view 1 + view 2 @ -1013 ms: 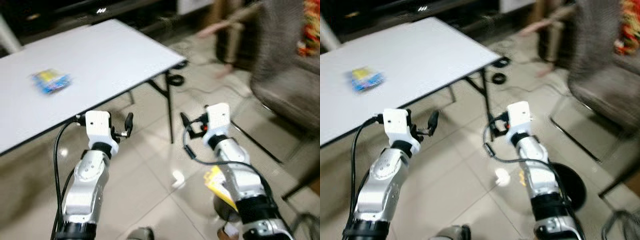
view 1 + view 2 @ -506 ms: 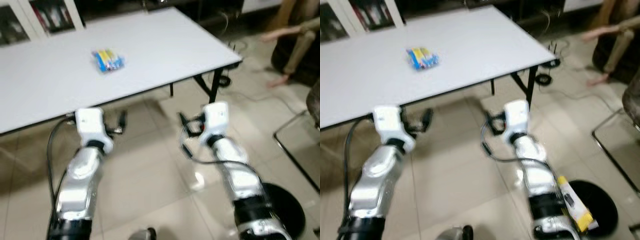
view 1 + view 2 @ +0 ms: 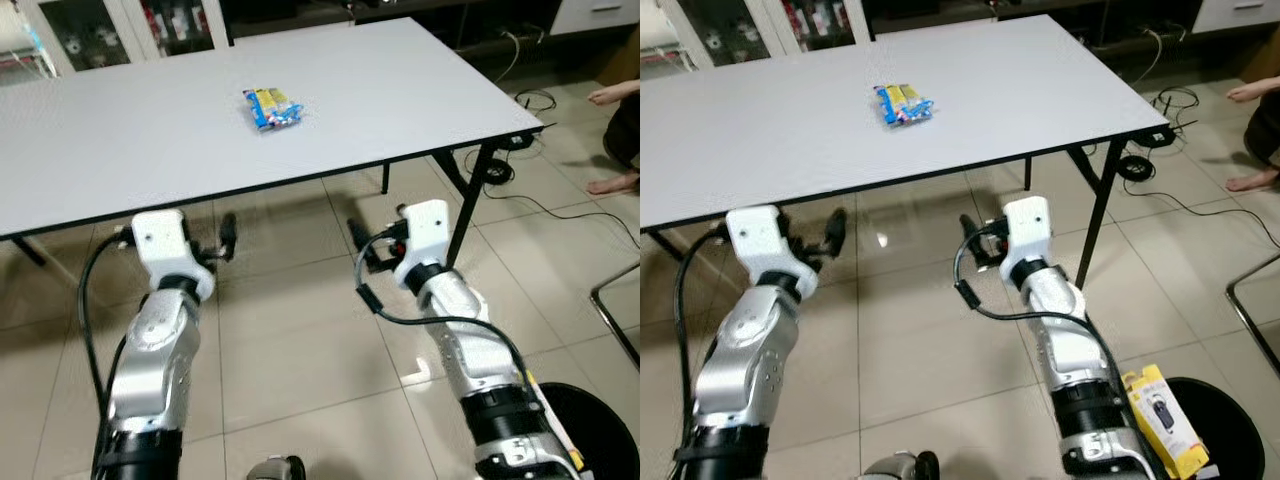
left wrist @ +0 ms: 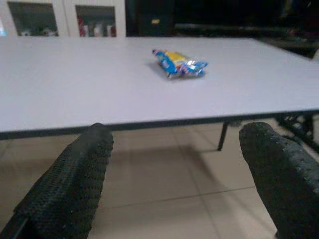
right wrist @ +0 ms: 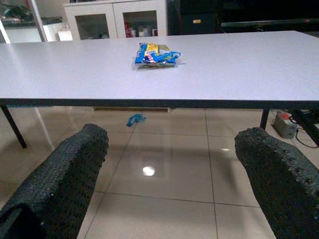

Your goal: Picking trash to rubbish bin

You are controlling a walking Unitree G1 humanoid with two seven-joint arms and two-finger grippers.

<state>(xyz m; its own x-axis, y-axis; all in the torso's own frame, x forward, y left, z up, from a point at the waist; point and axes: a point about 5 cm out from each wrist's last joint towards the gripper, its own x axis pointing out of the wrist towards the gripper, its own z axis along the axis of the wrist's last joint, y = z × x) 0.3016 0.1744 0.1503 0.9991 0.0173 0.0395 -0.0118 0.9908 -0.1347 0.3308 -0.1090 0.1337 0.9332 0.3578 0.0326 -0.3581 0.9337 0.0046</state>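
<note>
A blue and yellow snack wrapper [image 3: 272, 108] lies on the white table [image 3: 420, 90], towards its far side. Both arms are held out in front of the table's front edge. My left gripper [image 4: 174, 164] is open and empty, and the wrapper [image 4: 179, 63] lies well ahead of it. My right gripper [image 5: 169, 169] is open too, with the wrapper [image 5: 157, 55] far beyond its fingers [image 5: 65, 184]. A black rubbish bin [image 3: 1235, 425] stands on the floor at my lower right, with a yellow box [image 3: 1165, 420] at its near rim.
The table's black folding leg [image 3: 465, 195] stands just right of my right arm. Cables [image 3: 530, 100] lie on the tiles behind it, near a person's feet [image 3: 612, 183]. A chair leg [image 3: 612, 318] is at the right. A small blue scrap [image 5: 134, 119] lies under the table.
The whole picture has swung round, so the camera turned; the table and wrapper now sit squarely ahead and sharp. Both arms keep the same pose, fingers open.
</note>
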